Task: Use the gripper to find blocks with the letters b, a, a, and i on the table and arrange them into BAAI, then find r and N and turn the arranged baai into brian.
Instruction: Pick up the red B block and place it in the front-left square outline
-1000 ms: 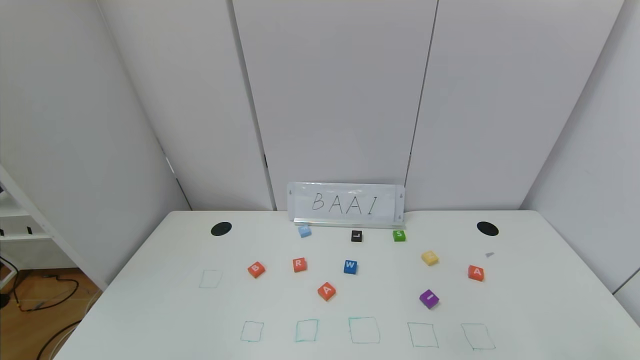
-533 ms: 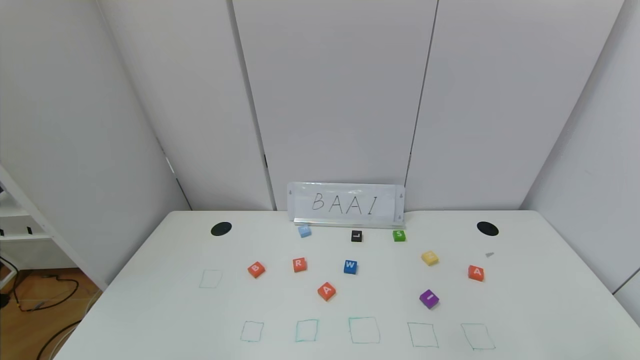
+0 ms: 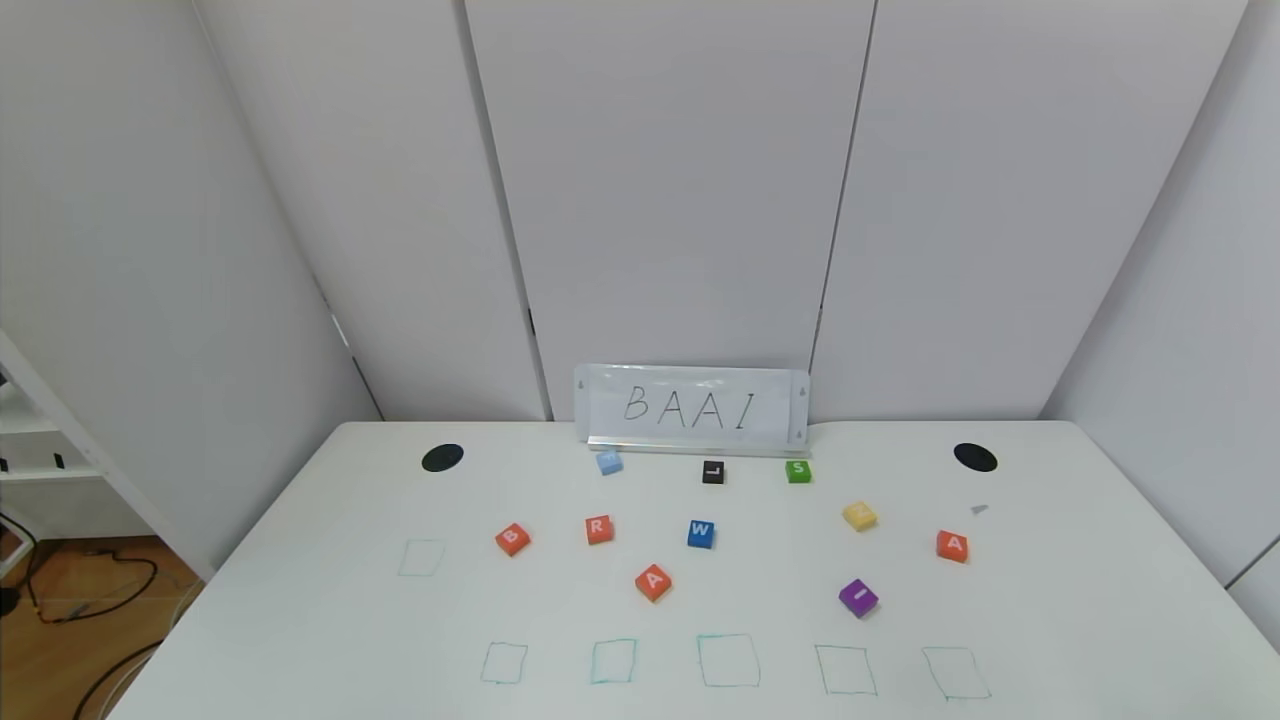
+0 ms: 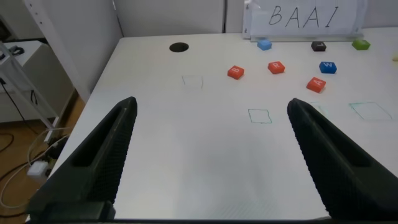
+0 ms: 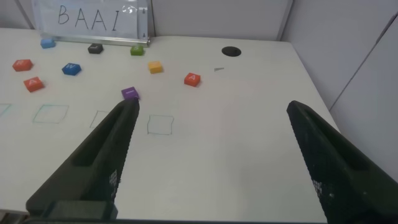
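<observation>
Both my arms sit back at the near table (image 3: 300, 620) edge. Left gripper (image 4: 211, 155) is spread wide, holding nothing; right gripper (image 5: 208, 155) the same. The blocks lie scattered mid-table: B (image 3: 512, 539) at left, one A (image 3: 653, 582) near centre, second A (image 3: 952, 546) far right, purple I (image 3: 858, 597) just nearer than it. R (image 3: 599, 529) sits between B and a blue W block (image 3: 701, 533).

Ahead of me stand pale grey wall panels (image 3: 660, 200), split by 2 dark vertical seams and angling in on both sides. To my left, part of a white shelf frame (image 3: 40, 420) shows, and below it a wooden floor (image 3: 60, 640) with black cables (image 3: 95, 590) trailing across. The light is soft and even.
</observation>
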Controlling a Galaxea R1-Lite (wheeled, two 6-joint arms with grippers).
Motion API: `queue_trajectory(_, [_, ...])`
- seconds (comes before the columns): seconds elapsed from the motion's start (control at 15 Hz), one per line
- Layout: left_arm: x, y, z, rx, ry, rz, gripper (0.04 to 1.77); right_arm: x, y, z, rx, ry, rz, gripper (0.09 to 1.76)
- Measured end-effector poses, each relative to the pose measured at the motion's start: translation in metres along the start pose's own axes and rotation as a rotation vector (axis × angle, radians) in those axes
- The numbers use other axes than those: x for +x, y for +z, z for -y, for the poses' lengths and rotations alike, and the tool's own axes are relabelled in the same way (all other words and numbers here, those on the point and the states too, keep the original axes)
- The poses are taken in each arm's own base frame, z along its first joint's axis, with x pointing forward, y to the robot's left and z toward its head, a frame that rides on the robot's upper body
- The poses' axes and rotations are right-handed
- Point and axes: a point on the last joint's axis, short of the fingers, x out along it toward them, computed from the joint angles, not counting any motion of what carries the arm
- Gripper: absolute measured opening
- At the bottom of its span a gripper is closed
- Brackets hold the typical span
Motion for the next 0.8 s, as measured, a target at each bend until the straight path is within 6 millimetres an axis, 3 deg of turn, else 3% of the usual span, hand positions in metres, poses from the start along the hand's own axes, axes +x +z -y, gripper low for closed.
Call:
queue_trajectory(0.13, [-0.004,0.012,0.000,0.009,-0.014,0.039,1.72,-0.001,0.006,0.000,0.000,-0.004,0.000,1.71])
queue_trajectory(0.47, [-0.011,0.048,0.001,0.039,-0.053,0.116,1.72,0.000,0.043,0.000,0.002,-0.003,0.011,1.71])
queue_trajectory(0.8, [0.006,0.080,0.000,0.037,-0.073,0.052,1.72,0.021,0.085,0.000,0.001,0.013,-0.063,1.71])
